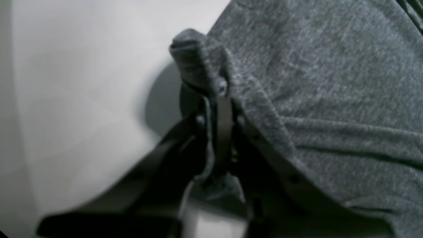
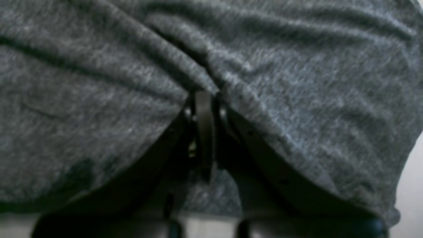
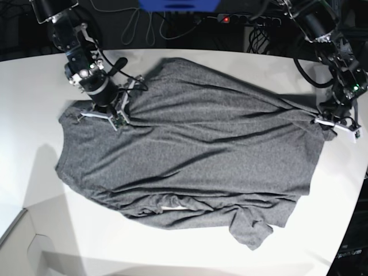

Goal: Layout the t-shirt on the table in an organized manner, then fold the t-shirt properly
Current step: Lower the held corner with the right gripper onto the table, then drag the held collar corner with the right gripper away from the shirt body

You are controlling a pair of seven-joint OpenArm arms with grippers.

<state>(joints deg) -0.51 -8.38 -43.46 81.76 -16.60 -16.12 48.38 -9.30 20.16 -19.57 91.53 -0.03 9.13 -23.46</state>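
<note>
One grey shirt (image 3: 195, 155) lies on one white bench (image 3: 34, 86). Two robot arms reach over it, one at each side, and each ends in one hand: the right hand (image 3: 109, 112) and the left hand (image 3: 333, 123), making two hands. At the back edge sit one blue object (image 3: 178, 4) and one power strip (image 3: 230, 19) showing one red light.

- My left claw (image 3: 329, 123) sits at the t-shirt (image 3: 195, 155) edge, cloth spreading toward my right claw (image 3: 118, 112).
- The table (image 3: 34, 115) lies under both.
</note>
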